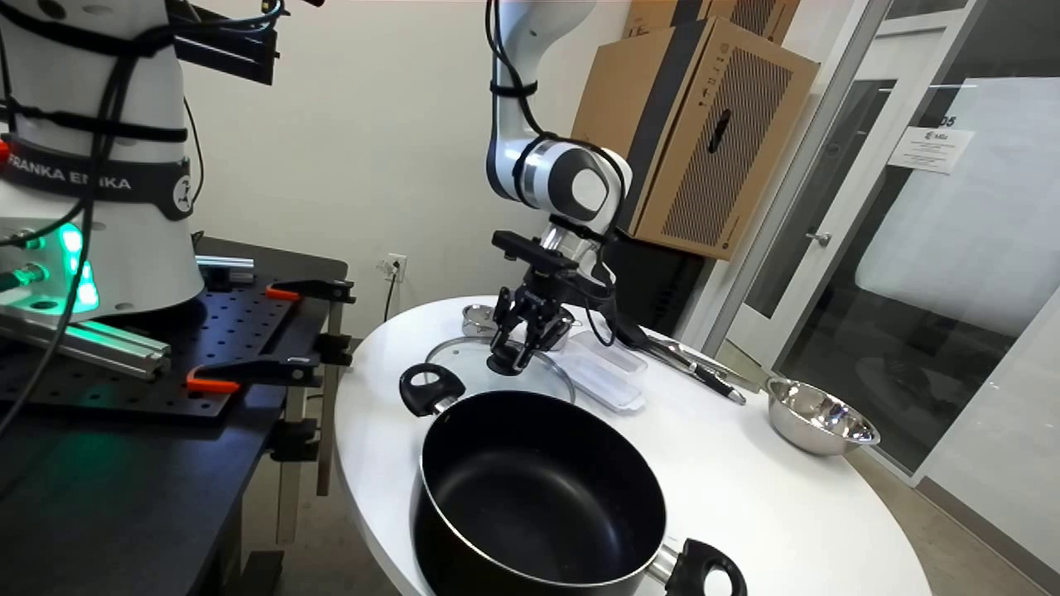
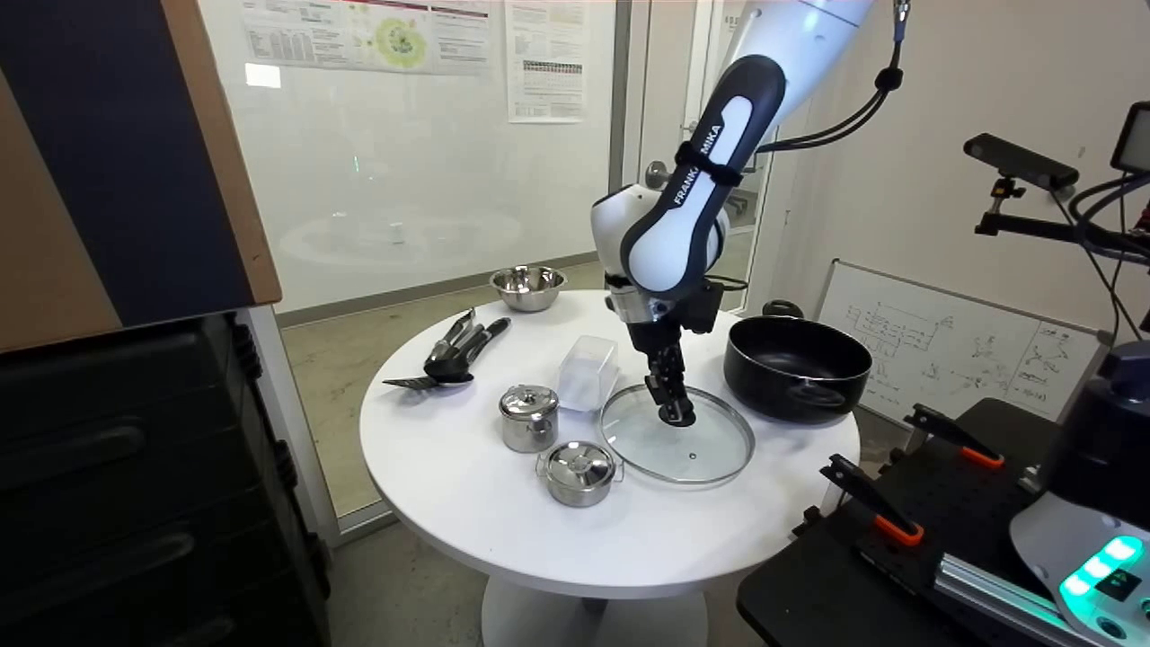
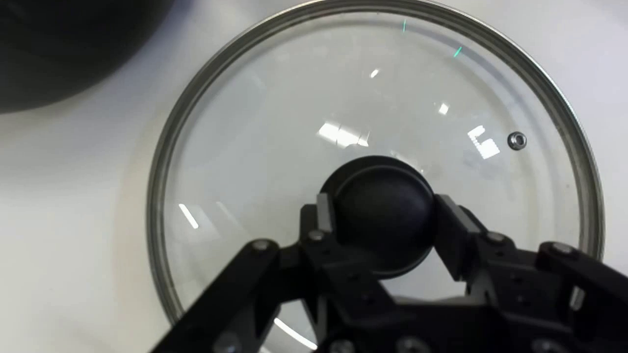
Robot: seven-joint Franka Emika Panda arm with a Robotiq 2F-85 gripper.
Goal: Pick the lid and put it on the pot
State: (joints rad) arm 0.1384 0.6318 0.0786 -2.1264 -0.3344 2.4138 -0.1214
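Note:
The round glass lid (image 2: 714, 449) lies flat on the white table, beside the pot. It also shows in an exterior view (image 1: 546, 382) and fills much of the wrist view (image 3: 255, 147). The large black pot (image 1: 546, 513) stands upright and uncovered; it shows in an exterior view (image 2: 764, 386), and part of it is at the wrist view's upper left (image 3: 64, 49). My gripper (image 3: 385, 215) points down at the lid's centre, its fingers touching both sides of the dark knob (image 3: 382, 211). It also shows in both exterior views (image 1: 507, 356) (image 2: 674, 409).
A clear plastic container (image 2: 588, 373) stands close beside the lid. Two small lidded steel pots (image 2: 528, 418) (image 2: 579, 474) are near the lid's edge. Utensils (image 2: 463, 350) and a steel bowl (image 2: 528, 288) lie farther off on the round white table (image 2: 449, 512).

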